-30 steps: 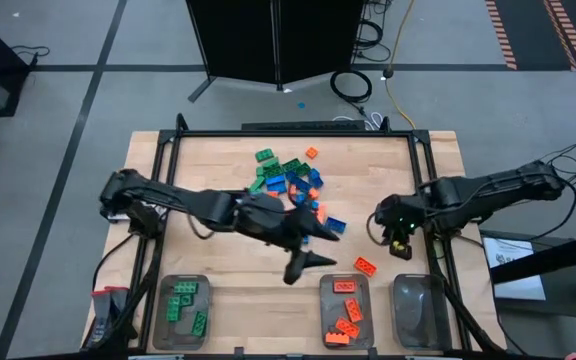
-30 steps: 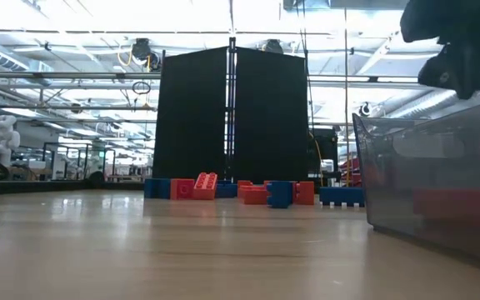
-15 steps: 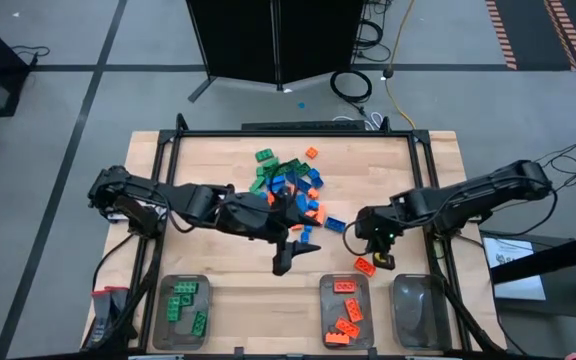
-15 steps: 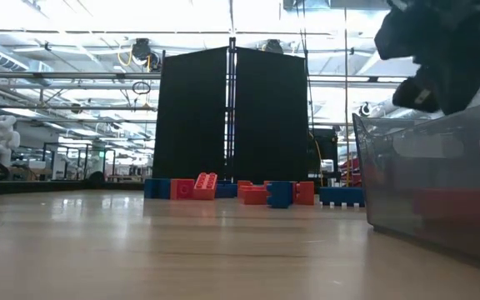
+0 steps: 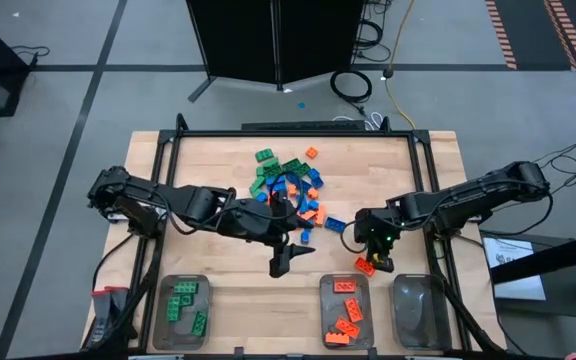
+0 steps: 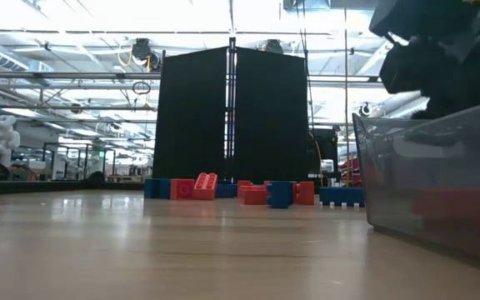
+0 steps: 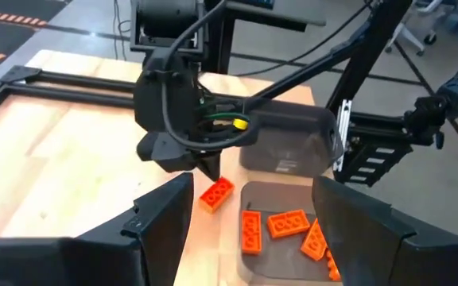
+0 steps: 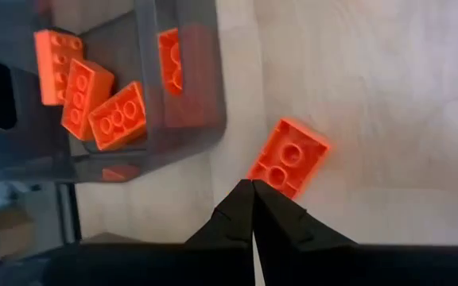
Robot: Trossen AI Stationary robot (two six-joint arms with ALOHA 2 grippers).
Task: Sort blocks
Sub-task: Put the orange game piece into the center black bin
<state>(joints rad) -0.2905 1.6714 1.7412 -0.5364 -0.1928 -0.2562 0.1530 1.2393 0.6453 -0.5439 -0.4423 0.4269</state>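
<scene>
**Entry: sorting of blocks, orange item near the front edge of the bench**

- **Orange block** (image 5: 365,266): lies flat on the bench, studs down, just behind the middle tray, towards the front right. Not yet in any tray.
- **Right gripper** (image 5: 377,255): poised just over this block; jaws pressed fully together, tips meeting at a point beside the block's edge, as the right wrist view shows. Nothing held.
- **Left gripper** (image 5: 286,262): hangs over the middle of the bench, front of the pile; jaws apart and empty.
- **Orange tray** (image 5: 325,300): at the front edge, right of centre; holds several orange blocks. Its rear wall is just beside the loose block.
- **Green tray** (image 5: 162,318): front left corner area; holds green blocks.
- **Empty-looking clear tray** (image 5: 416,320): front right; contents not discernible.
- **Mixed pile** (image 5: 288,183): green, blue and orange blocks towards the back centre of the bench, still unsorted.

**Handling note (judgement):** With jaws closed the right gripper cannot take the block. They must part wider than the block's short side, straddle it squarely, come down to the bench, then close. Alternatively, closed tips could nudge it, though the tray wall would block a push. Lift clear of the tray's rear wall before release.
</scene>
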